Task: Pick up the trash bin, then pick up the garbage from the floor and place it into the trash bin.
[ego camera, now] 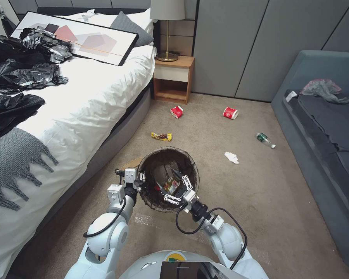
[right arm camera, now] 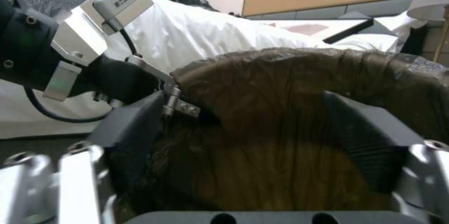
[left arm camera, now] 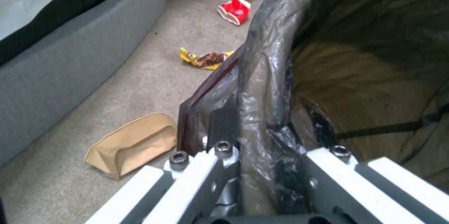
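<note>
Where left gripper (ego camera: 140, 179) clamps, trash bin (ego camera: 169, 155) round, brown-lined

Bin's outside wall: my left gripper (ego camera: 142, 179) and the trash bin (ego camera: 153, 155) liner hide it.
Brown paper bag (ego camera: 132, 163): mostly behind the bin.

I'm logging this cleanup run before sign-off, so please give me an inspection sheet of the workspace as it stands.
Surface: beige carpet, litter scattered.
Job's things: trash bin held; wrapper inside. On floor: two red cups, yellow wrapper, bottle, tissue, brown paper bag.
Clutter: black plastic bags and framed picture on bed.
End effectors: left end effector clamps bin rim; right end effector open over bin.
Cables: black loops at both wrists.
Surroundings: nightstand, lamp, sofa.
</note>
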{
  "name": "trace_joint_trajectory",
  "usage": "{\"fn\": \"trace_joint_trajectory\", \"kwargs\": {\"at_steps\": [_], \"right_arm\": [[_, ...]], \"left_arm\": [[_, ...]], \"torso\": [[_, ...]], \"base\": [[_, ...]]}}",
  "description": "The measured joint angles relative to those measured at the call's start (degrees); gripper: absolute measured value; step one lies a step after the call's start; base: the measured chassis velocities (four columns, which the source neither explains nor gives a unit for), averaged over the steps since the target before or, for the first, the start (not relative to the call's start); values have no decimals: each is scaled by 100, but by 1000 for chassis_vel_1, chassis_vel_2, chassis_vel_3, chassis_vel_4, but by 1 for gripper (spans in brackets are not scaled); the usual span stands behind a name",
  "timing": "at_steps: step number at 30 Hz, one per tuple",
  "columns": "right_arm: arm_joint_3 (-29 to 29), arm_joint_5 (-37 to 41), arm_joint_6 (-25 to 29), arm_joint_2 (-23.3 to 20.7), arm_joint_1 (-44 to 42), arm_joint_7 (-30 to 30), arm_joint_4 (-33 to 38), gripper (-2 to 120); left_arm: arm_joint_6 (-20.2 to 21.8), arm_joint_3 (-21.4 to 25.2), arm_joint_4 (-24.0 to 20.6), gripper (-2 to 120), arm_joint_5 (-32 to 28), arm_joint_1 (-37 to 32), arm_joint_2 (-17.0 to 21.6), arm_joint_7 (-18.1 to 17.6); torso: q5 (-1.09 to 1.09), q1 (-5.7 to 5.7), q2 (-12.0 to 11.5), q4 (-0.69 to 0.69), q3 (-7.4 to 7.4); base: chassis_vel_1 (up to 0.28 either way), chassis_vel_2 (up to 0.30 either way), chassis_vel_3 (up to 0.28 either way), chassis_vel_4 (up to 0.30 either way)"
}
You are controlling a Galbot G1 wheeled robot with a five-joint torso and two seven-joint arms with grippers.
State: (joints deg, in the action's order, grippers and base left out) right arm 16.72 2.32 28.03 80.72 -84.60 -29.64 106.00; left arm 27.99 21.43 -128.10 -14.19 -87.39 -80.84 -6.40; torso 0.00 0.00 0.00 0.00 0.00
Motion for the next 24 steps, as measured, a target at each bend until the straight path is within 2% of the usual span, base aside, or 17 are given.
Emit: {"fn": "trace_joint_trajectory", "kwargs": {"at_steps": [1,3,6,14,17,18,21,22,24], "right_arm": [[0,0,0,0,0,0,0,87],[15,0,4,0,0,1,2,96],[31,1,24,0,-12,41,45,100],[194,21,53,75,-134,618,618,100],[428,-126,-13,132,-359,1257,1247,100],[428,-126,-13,132,-359,1257,1247,100],[671,-525,-234,222,-672,2094,1669,100],[671,-525,-234,222,-672,2094,1669,100],[838,-701,-447,301,-901,2791,1789,100]], "left_arm": [[0,0,0,0,0,0,0,0],[0,1,-1,0,0,3,0,1],[0,0,-4,0,0,5,-2,3],[-2,10,-4,0,0,6,1,5],[-9,26,7,0,1,0,7,5],[-9,26,7,0,1,0,7,5],[-22,49,16,0,1,-8,8,5],[-22,49,16,0,1,-8,8,5],[-29,75,16,0,-1,-12,9,6]], "torso": [[0,0,0,0,0],[0,0,0,0,0],[0,0,0,0,0],[0,0,0,0,0],[0,0,0,0,0],[0,0,0,0,0],[0,0,0,0,0],[0,0,0,0,0],[0,0,1,-1,0]], "base": [[0,0,0,0],[0,0,0,0],[0,0,0,0],[0,0,0,0],[0,0,0,0],[0,0,0,0],[0,0,0,0],[0,0,0,0],[0,0,0,0]]}}
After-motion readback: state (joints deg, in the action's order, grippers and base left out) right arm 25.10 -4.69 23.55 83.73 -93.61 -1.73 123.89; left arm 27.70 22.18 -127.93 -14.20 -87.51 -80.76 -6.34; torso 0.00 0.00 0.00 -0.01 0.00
